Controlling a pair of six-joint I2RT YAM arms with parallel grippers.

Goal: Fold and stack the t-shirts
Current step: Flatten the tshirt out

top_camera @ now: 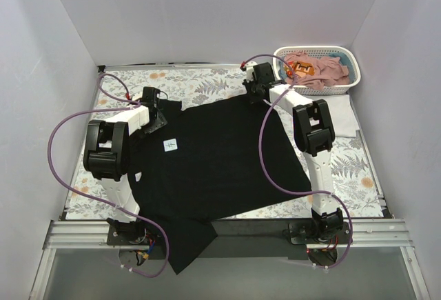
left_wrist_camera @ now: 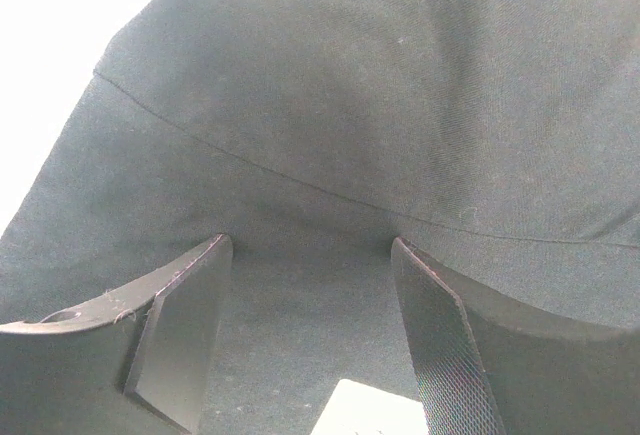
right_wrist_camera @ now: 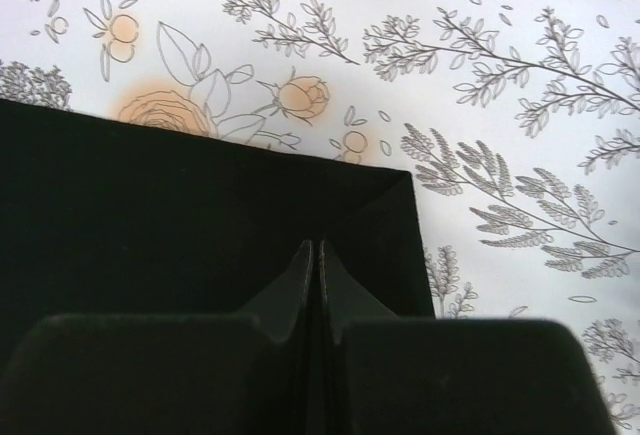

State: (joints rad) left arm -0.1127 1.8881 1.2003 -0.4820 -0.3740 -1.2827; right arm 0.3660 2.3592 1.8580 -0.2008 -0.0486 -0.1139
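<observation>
A large black t-shirt (top_camera: 213, 162) lies spread on the table with a small white neck label (top_camera: 171, 145). My left gripper (top_camera: 157, 117) is at its far left corner. In the left wrist view the left gripper (left_wrist_camera: 310, 245) is open, with the black fabric (left_wrist_camera: 350, 105) filling the space between and beyond the fingers. My right gripper (top_camera: 256, 93) is at the far right corner. In the right wrist view the right gripper (right_wrist_camera: 317, 245) is shut on the black shirt's corner (right_wrist_camera: 150, 205). Dusty-pink t-shirts (top_camera: 320, 69) lie in the basket.
A white slotted basket (top_camera: 348, 58) stands at the far right. The floral-print cloth (top_camera: 207, 83) covers the table and also shows in the right wrist view (right_wrist_camera: 500, 85). Part of the black shirt (top_camera: 182, 245) hangs over the near table edge. White walls surround the table.
</observation>
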